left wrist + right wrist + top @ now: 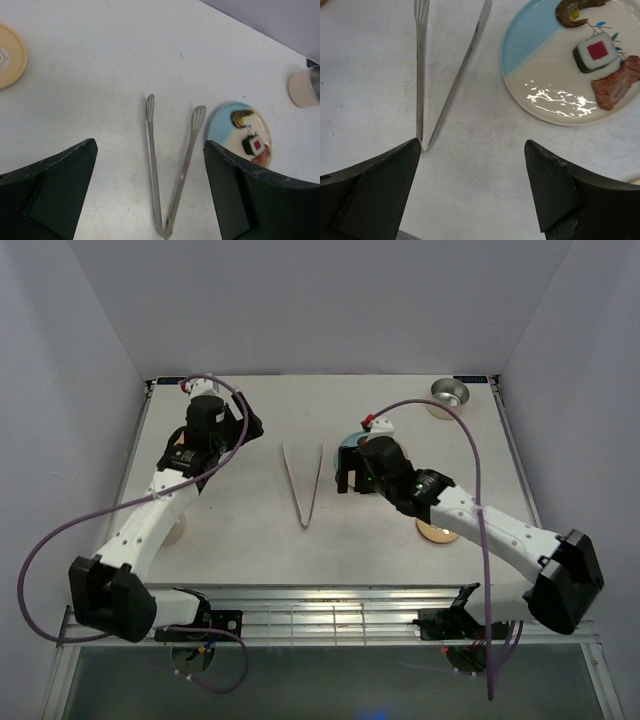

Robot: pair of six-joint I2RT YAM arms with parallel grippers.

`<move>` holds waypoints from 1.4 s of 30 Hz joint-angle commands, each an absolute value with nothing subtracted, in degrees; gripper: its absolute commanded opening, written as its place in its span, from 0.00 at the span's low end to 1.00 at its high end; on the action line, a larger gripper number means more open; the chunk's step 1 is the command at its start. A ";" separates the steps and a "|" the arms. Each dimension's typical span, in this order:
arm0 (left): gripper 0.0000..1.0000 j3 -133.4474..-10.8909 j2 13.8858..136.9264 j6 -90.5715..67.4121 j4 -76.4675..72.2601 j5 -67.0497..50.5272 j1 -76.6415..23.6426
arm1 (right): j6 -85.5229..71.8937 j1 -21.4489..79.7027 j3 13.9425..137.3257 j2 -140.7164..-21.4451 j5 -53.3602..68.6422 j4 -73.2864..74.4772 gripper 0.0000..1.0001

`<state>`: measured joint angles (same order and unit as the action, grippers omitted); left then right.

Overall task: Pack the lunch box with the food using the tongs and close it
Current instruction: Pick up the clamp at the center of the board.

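The silver tongs [303, 486] lie flat on the table in a V, joint toward the arms. In the left wrist view the tongs [172, 190] sit between my open left gripper [150, 145], which hangs above them and holds nothing. My left gripper [240, 430] is left of the tongs. The food rests on a blue-and-white plate [530, 45]: a brown piece [572, 11], a sushi-like roll [595, 52] and an orange-red piece [615, 85]. My right gripper [472, 142] is open and empty, its left finger beside the tongs' joint [423, 145]. The lunch box, a small round metal container [450, 392], stands at the far right.
A tan disc [437, 531] lies partly under the right arm, and another [172, 532] shows under the left arm. A tan disc [7, 55] also appears far left in the left wrist view. The right arm [400, 480] covers most of the plate [347, 444].
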<state>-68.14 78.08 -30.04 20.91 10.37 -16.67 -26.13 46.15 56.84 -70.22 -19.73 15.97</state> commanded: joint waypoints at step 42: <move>0.98 -28.21 34.10 -41.22 -2.11 6.50 -18.19 | -33.57 55.55 90.00 -118.56 -28.83 21.44 0.90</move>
